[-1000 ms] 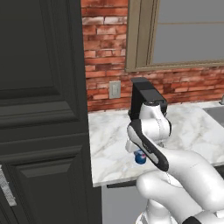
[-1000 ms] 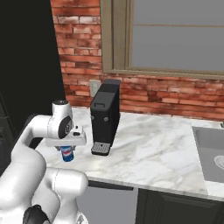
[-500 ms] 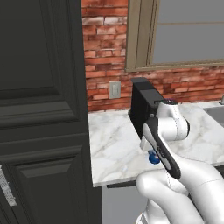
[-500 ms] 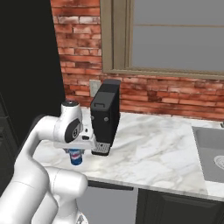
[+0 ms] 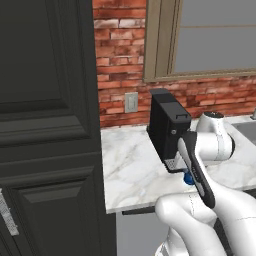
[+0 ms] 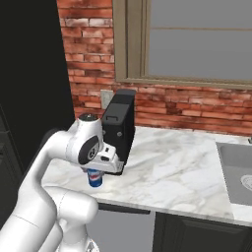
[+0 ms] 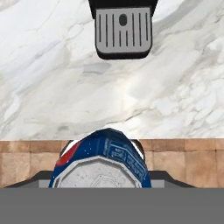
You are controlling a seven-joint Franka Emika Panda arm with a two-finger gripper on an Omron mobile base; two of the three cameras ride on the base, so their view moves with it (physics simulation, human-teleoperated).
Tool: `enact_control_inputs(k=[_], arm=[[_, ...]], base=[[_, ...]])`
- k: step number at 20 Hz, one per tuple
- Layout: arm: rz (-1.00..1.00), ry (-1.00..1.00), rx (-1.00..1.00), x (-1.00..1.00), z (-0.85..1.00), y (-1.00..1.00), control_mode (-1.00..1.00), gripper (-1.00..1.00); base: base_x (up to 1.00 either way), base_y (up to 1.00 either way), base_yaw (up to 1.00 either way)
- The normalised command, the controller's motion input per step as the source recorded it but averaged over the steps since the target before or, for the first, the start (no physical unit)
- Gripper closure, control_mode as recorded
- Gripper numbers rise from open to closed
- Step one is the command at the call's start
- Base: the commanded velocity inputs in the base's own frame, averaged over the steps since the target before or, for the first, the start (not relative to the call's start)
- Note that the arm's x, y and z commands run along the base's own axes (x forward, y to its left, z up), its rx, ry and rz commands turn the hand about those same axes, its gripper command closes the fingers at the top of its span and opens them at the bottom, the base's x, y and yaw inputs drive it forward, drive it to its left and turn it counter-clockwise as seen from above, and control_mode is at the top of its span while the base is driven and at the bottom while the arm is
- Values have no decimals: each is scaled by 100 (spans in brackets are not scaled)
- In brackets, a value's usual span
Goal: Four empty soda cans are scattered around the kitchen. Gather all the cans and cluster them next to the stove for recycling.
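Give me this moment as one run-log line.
gripper: shut on blue soda can | can: lifted above marble counter | beside: black coffee machine

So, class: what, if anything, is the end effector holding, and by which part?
The end effector holds a blue soda can upright, gripped at its upper body just below the silver top, above the marble counter.

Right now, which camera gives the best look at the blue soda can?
The hand view: the blue soda can sits close up, silver top and label clear. The right base view shows it small under the hand, above the counter edge. The left base view shows just a blue sliver behind the arm.
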Motion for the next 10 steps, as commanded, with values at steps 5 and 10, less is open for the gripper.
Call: enact_control_inputs(k=[5,10], arm=[[-10,0,0,-7,21,-41,-100,100],[-5,0,0,-10,10,-23,-100,100]], base=[[0,0,0],[0,0,0]])
